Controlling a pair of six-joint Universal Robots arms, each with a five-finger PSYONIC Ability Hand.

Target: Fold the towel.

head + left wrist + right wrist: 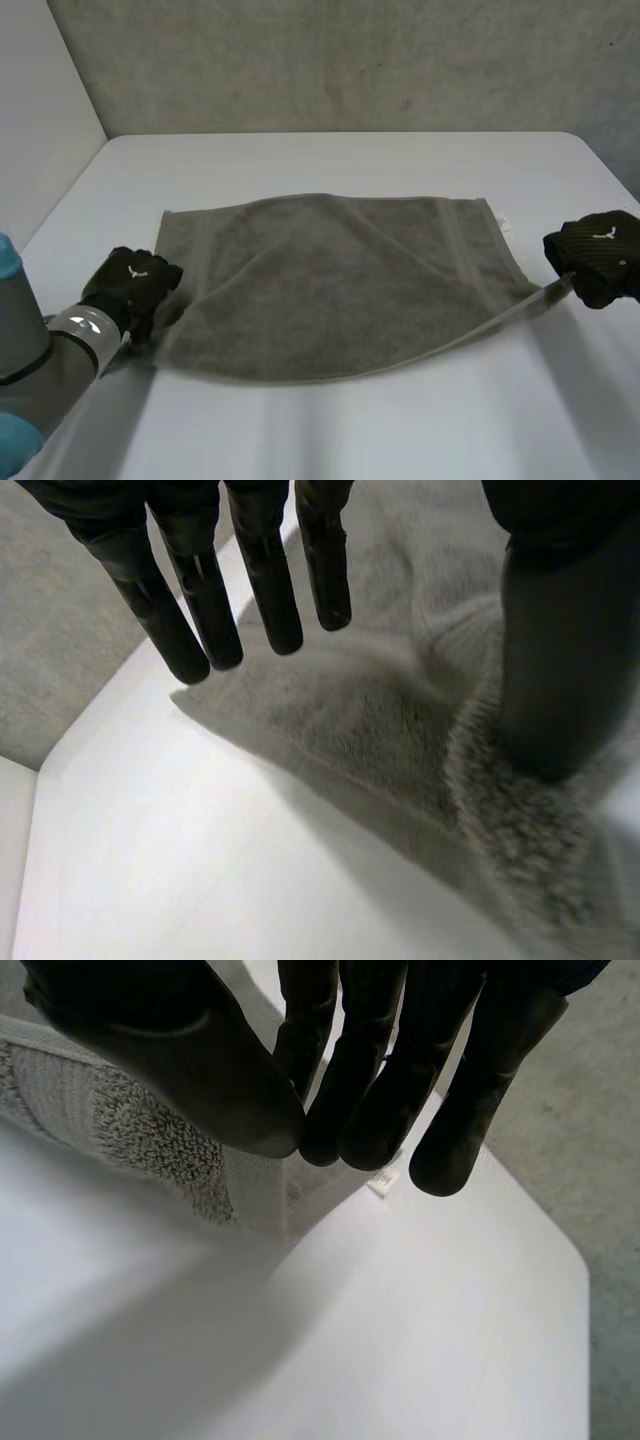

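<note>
I see towel point(330, 280) spread on worktop point(340, 430), near edge bowed toward me. At its near-left corner, left robot hand point(130, 282): fingers point(265, 580) straight, spread above cloth, thumb resting on raised fold. At near-right corner, right robot hand point(600, 255) pinches cloth between thumb and fingers, corner drawn to a point. Farther back, white tag point(503, 222) at far-right corner.

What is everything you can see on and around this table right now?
towel: one, grey-green, spread over the middle of the table
label: one, white, at the towel's far right corner
table: one, white, under the towel
wall: one, grey, behind the table
left arm: one, grey with light-blue cap, at the near left
left hand: one, black, at the towel's near left corner, fingers straight, thumb on the cloth
right hand: one, black, fingers and thumb pinching the towel's near right corner
</note>
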